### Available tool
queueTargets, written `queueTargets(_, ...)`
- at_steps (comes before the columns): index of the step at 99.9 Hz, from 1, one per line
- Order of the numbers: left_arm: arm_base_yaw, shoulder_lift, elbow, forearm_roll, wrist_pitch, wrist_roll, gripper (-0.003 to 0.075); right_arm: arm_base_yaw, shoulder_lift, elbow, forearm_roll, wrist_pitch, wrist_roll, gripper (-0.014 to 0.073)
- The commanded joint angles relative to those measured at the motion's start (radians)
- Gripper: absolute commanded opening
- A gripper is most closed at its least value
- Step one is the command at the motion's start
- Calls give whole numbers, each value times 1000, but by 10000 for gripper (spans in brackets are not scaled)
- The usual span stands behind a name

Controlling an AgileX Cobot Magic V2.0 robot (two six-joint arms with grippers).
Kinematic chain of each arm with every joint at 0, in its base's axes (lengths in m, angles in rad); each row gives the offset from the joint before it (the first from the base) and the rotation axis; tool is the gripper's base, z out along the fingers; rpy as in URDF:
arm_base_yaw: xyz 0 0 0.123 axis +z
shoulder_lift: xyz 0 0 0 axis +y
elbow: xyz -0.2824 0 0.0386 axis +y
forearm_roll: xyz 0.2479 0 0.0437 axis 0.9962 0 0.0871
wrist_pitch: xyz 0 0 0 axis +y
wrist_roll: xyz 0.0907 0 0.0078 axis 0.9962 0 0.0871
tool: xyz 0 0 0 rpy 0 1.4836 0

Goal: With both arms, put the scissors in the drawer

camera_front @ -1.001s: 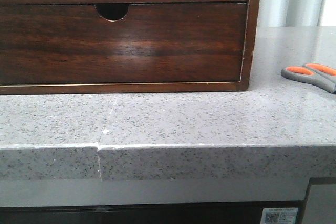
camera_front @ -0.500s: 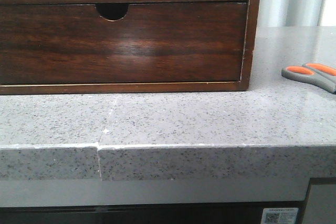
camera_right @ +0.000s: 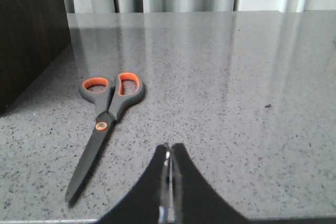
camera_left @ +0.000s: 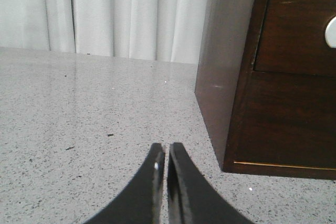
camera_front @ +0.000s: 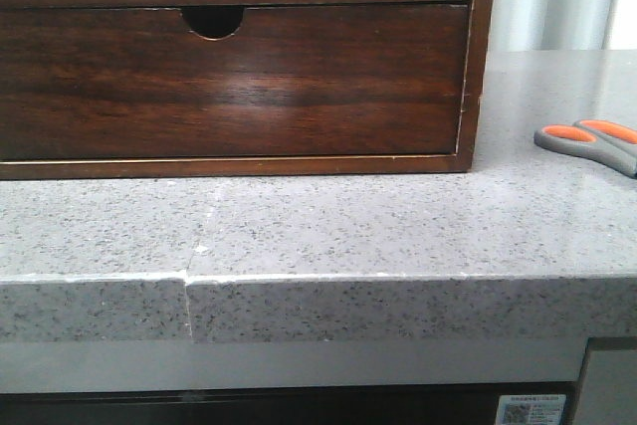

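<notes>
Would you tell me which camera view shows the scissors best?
The right wrist view: the scissors lie whole on the counter, handles and closed blades visible. The front view catches only their handles at its right edge; the left wrist view shows none.

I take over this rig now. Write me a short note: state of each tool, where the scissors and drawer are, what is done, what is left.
Left tool: shut, empty, low over the counter beside the cabinet.
Right tool: shut, empty, near the scissors.
Scissors: closed, flat on the counter, to the right of the cabinet, untouched.
Drawer: the lower one with the dark half-round notch, appears closed.
Done: nothing visible yet.
Left: open the drawer, pick up the scissors, put them inside.
</notes>
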State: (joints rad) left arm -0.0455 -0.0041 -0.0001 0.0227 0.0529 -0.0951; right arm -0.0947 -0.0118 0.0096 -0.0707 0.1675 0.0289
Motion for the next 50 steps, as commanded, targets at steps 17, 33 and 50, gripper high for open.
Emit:
queueTargets(17, -7, -28, 20, 51, -63, -1, -22, -7, -17, 29, -5, -114, -6, -61)
queueTargets(33, -7, -28, 20, 86, -42, -1, -22, -7, -17, 29, -5, -112, -6, -61)
queueTargets(50, -7, -28, 20, 89, -42, -1, -22, -7, -17, 29, -5, -100, -6, -61)
